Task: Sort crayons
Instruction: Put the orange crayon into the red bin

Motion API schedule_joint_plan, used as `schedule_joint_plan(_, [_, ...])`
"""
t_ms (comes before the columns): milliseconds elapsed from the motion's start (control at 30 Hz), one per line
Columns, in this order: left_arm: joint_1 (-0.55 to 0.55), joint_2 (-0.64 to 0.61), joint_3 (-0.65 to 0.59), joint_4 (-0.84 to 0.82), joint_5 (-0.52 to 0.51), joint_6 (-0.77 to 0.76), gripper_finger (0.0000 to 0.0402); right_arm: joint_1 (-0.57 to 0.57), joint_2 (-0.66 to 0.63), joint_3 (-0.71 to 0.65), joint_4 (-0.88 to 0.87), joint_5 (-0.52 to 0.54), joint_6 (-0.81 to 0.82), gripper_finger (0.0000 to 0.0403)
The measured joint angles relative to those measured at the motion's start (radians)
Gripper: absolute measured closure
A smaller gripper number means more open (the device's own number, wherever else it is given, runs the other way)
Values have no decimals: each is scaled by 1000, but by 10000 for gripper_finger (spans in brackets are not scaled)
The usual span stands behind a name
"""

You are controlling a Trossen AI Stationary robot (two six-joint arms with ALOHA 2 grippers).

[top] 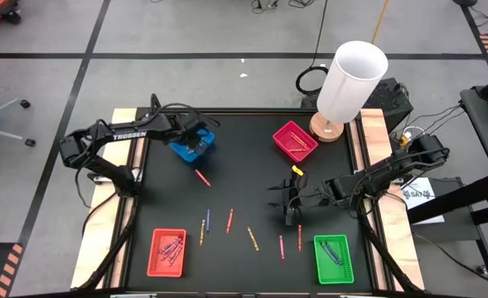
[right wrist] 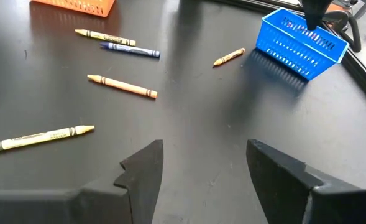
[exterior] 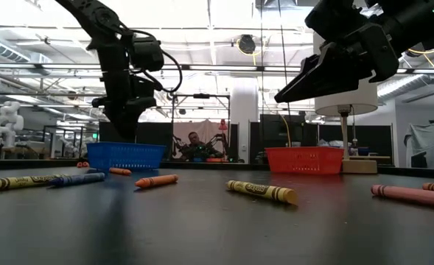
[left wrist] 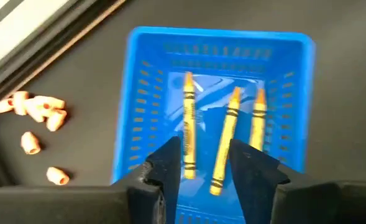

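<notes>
L gripper point(left wrist: 206, 163) is held over the blue tray point(left wrist: 139, 93), jaws apart, so yellow crayons point(left wrist: 187, 127) are kept together inside. R gripper point(right wrist: 204, 165), jaws wide, empty, is poised above loose crayons point(top: 249, 238) on the table point(top: 244, 174), prob. for next pick.

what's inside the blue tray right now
Three yellow crayons lie lengthwise in the blue tray, seen from the left wrist. The left claw, fingers apart above it, covers the right one's near end and part of the tray floor, so anything there is hidden.
</notes>
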Motion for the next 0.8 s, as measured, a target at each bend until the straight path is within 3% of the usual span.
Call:
schedule_joint_plan(233, [-199,-10,0,1,-20,-71,268,0,0,0,1,-1,0,188])
schedule_joint_plan(500, [-574,-12,0,85,-185,-150,268,0,0,0,3,-1,8,188])
schedule_joint_plan(633, [-752,-12,0,162,-316,-209,268,0,0,0,3,-2,24,188])
schedule_joint_plan(800, [-954,-12,-74,387,-451,-192,268,0,0,0,3,-30,72,188])
